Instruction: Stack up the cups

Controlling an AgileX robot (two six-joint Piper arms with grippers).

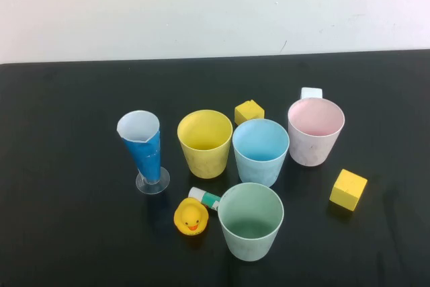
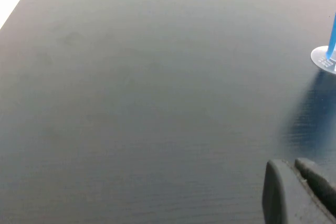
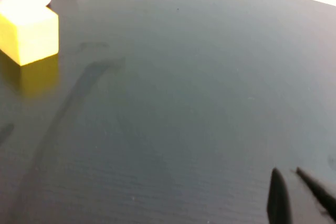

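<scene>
First, with the left gripper [image 2: 292, 167] and right gripper [image 3: 287, 176] both clenched empty over bare table [image 1: 67, 233], we open one wide and approach the green cup [image 1: 250, 220] squarely from above.

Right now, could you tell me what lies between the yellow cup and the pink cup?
In the high view, the light blue cup stands between the yellow cup and the pink cup.
</scene>
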